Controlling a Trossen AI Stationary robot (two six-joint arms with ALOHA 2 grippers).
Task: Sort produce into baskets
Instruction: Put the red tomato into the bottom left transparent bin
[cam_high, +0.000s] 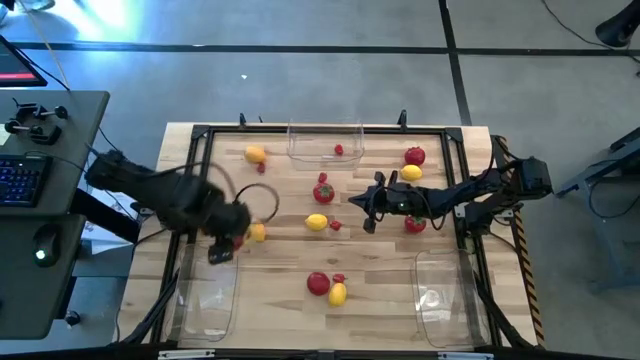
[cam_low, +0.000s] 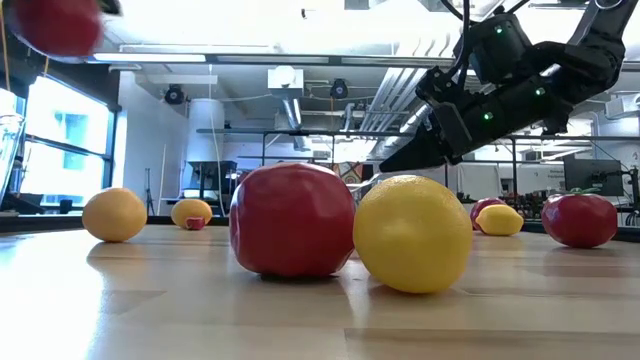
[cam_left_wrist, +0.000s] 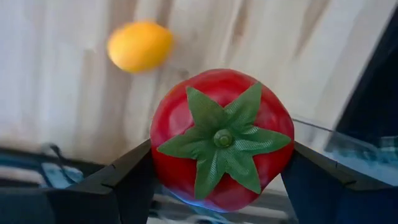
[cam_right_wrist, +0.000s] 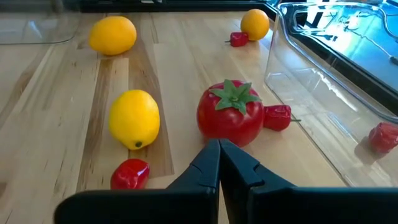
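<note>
- Carrying a tomato (cam_left_wrist: 222, 140) in left gripper (cam_high: 228, 236), clamped btwn both fingers, green top facing wrist cam; held off the table, not yet over the near-left basket (cam_high: 205, 300).
- Hovering over table centre w/ right gripper (cam_right_wrist: 219, 163): fingers pressed together, grasping nothing; 2nd tomato (cam_right_wrist: 230, 114) just ahead of the tips.
- Spread over the wood: lemon (cam_right_wrist: 134, 117) and berry (cam_right_wrist: 130, 173) near right gripper, berry (cam_right_wrist: 277, 116) touching that 2nd tomato, orange-ish ovals (cam_right_wrist: 112, 35) farther off.
- Far basket (cam_high: 325, 141) already w/ 1 berry (cam_high: 339, 150) in it; near-right basket (cam_high: 444, 295) looks to have no produce.
- Near front edge: tomato (cam_low: 293, 219) and lemon (cam_low: 412, 233) touching, side by side.
- Judged step: drop of held tomato into near-left basket; most produce not yet sorted.
- Risks:
  - Letting go off-centre → tomato clips the rim, rolls onto table or off the edge; round, smooth, likely to roll freely.
  - Grip on a curved surface → could squirt out if arm swings fast.
  - Right gripper descending shut → would shove the 2nd tomato and its berry, not grasp; needs opening 1st.
  - Berry touching tomato → may get pinched along or knocked away.
  - Clear basket walls hard to judge → finger strike on rim possible.
</note>
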